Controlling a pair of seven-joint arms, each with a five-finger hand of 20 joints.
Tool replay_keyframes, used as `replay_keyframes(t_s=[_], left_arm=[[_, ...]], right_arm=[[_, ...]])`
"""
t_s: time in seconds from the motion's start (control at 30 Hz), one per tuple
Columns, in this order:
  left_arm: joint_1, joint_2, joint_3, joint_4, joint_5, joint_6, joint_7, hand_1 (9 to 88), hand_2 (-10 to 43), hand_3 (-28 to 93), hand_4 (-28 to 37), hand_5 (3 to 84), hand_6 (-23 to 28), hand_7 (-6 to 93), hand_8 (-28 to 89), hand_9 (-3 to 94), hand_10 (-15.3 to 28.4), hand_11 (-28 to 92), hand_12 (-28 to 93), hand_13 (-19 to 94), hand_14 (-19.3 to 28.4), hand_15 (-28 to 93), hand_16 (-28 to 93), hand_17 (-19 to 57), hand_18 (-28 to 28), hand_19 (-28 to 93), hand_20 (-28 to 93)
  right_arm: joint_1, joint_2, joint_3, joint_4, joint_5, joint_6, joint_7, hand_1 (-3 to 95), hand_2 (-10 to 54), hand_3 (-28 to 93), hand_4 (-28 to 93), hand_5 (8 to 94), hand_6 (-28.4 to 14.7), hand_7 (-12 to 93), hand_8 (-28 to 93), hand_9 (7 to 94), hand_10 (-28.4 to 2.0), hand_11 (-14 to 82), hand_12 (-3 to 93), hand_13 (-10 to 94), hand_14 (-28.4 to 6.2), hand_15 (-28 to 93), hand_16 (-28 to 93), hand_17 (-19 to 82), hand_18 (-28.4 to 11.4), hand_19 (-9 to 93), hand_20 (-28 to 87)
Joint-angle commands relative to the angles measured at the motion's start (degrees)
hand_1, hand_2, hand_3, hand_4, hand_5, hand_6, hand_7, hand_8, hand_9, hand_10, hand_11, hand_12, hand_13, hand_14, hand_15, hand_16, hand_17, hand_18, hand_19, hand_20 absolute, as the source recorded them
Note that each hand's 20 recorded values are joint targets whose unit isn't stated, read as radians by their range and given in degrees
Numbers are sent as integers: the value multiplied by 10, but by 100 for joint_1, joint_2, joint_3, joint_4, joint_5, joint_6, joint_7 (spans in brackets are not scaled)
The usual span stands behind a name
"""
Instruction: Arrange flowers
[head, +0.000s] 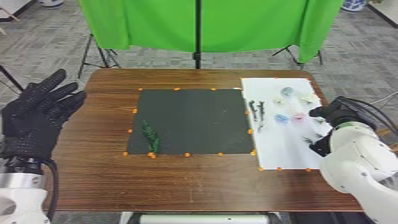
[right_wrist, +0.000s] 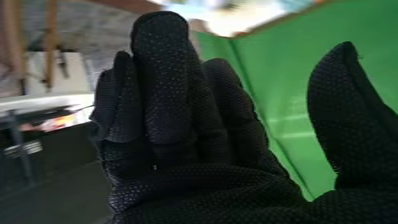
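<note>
Arranging seems barely begun, one green sprig (head: 151, 137) on the dark mat (head: 194, 117); left hand (head: 34, 117) and right hand (right_wrist: 204, 192) have straightened fingers; a flower (head: 298, 117) next likely needs gentle pinching.

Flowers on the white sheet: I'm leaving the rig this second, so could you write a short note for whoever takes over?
Left hand: open, by the left edge of the table.
Right hand: open, at the right edge of the white sheet.
Placed: green sprig, on the lower left of the dark mat.
On the sheet: blue flower, pink flower, dark stems, other small pieces.
Left: those pieces, probably bound for the mat.
</note>
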Motion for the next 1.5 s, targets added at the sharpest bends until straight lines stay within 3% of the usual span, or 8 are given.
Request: replay_keyframes(t_s=[0.03,0.27,0.73,1.0,1.23,1.27,1.37,1.5], left_arm=[[106,-10,21,12,-14,29,27,207,83,770,-283,380,103,109,-82,323,192,239,99,240,261,458,-87,-73,230,599,50],[78,11,25,20,-17,13,20,207,82,769,-283,380,104,107,-82,323,193,240,98,241,262,458,-88,-73,230,599,50],[52,6,36,27,-16,20,17,207,82,769,-283,380,103,107,-81,325,194,240,98,241,261,457,-88,-73,230,598,51],[39,-32,23,22,-5,9,-62,206,82,771,-283,380,103,108,-81,325,193,239,98,241,262,457,-87,-73,229,596,50],[30,-70,-8,14,16,2,-118,207,82,770,-283,380,103,108,-82,325,194,239,98,242,262,458,-87,-73,229,596,51],[46,-67,-11,10,9,0,-110,206,82,771,-283,380,103,108,-82,325,194,239,98,242,261,457,-87,-73,229,596,51],[44,-56,4,12,-3,13,-85,206,82,770,-283,380,103,109,-82,325,193,240,98,242,262,458,-87,-73,229,595,51],[36,-66,-1,16,-1,19,-99,207,82,769,-283,380,103,108,-81,326,194,241,98,242,262,458,-88,-73,229,595,51]], right_arm=[[-703,46,341,67,-234,-287,274,282,-9,719,-207,526,-104,104,-98,622,-234,195,142,657,-187,640,96,413,-237,932,85],[-1012,-12,583,19,-104,-855,392,298,-26,705,-210,529,-110,91,-93,620,-241,180,136,654,-188,654,95,418,-236,932,99],[-1265,-76,622,-43,40,-1161,375,351,-74,707,-207,530,-110,84,-88,600,-243,151,129,641,-185,649,81,415,-236,932,102],[-1153,-28,207,189,-58,-1140,403,373,-74,718,-209,538,-108,86,-87,601,-239,160,129,639,-182,649,77,414,-232,932,94],[-1144,-3,-121,360,-411,-762,332,426,-68,721,-223,633,-79,133,-99,702,-193,232,141,694,-147,636,85,436,-208,932,151],[-1137,-11,-137,375,-449,-738,335,466,-77,710,-247,683,-65,154,-32,761,-163,254,151,735,-124,619,105,454,-201,932,212],[-1115,18,-229,405,-585,-451,328,543,-90,681,-275,784,-35,187,33,862,-122,241,209,805,-90,584,136,489,-190,932,299],[-991,126,-487,447,-978,120,322,570,-92,683,-281,830,-25,192,47,909,-110,252,221,855,-69,573,154,526,-178,932,348]])
